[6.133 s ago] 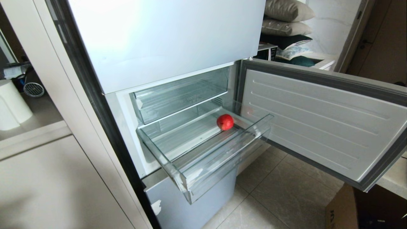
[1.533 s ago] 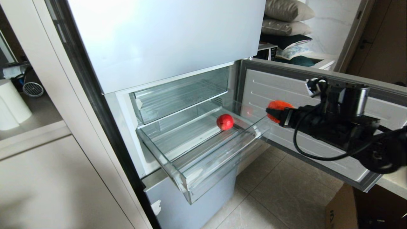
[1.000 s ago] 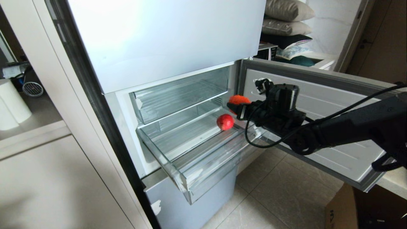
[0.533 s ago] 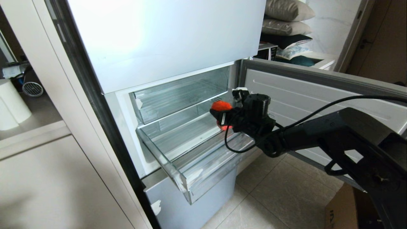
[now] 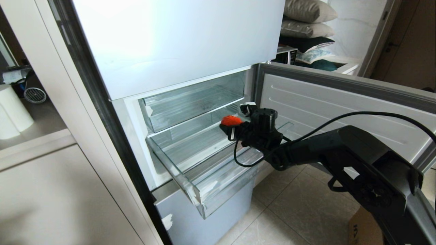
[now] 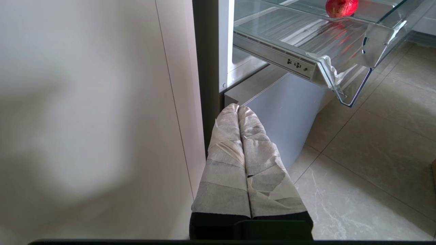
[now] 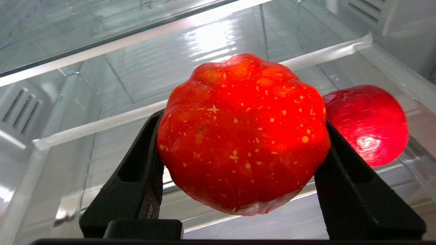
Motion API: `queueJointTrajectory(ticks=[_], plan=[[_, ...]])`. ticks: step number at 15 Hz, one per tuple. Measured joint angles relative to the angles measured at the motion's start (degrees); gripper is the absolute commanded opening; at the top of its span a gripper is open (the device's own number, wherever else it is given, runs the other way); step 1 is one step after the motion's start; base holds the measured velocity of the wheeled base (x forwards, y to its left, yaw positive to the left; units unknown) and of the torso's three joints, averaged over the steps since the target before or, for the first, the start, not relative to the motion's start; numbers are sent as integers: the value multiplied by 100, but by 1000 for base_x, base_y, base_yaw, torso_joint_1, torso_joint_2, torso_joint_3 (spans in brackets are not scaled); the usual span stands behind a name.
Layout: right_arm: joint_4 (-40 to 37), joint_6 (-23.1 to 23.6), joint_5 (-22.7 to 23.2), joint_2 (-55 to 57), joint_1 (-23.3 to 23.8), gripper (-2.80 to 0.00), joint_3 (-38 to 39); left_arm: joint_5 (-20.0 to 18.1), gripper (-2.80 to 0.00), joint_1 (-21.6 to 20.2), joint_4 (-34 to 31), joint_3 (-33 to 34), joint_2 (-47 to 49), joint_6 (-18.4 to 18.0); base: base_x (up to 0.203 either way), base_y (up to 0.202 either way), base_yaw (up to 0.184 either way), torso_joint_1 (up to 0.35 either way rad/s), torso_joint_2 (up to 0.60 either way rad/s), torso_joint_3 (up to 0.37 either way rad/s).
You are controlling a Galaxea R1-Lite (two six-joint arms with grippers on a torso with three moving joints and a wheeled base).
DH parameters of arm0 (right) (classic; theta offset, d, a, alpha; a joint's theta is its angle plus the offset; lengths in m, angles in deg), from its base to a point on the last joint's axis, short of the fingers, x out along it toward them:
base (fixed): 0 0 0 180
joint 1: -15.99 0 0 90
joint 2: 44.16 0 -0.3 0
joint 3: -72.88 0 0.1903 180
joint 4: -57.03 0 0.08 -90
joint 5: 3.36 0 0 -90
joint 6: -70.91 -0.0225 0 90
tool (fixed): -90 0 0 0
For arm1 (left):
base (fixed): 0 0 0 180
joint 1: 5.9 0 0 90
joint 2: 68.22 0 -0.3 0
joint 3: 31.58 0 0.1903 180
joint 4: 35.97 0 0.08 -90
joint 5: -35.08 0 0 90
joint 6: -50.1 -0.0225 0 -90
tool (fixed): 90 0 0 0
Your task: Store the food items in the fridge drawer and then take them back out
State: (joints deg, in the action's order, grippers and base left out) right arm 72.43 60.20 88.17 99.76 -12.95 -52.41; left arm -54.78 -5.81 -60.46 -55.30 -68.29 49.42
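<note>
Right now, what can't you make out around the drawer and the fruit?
- Head view: the red fruit in the drawer is hidden behind the right tool.
- Right wrist view: the held orange fruit blocks the drawer floor under it.
- Left wrist view: the red fruit is cut off by the edge; the right tool is out of view.

No legible text, label, brand, number or sign appears in any view. Dark marks on the cardboard box [image 5: 366, 228] at the lower right are too cropped to read.
</note>
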Motion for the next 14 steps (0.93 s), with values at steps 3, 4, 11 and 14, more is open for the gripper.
queueJointTrajectory(ticks=[3,4,11,14], plan=[[-352,-15,2,87,0,0,-312,2,-280,0,-2,0,0,0,0,0,0,0,0,0],[-443,-29,4,131,0,0,-448,2,-280,0,-2,0,0,-2,0,0,0,0,0,0],[-634,-41,-233,292,-9,0,-871,2,-280,0,-2,0,0,0,0,0,0,0,0,0],[-710,-47,-735,30,-91,-280,-842,2,-280,0,0,0,0,-1,0,0,0,0,0,0]])
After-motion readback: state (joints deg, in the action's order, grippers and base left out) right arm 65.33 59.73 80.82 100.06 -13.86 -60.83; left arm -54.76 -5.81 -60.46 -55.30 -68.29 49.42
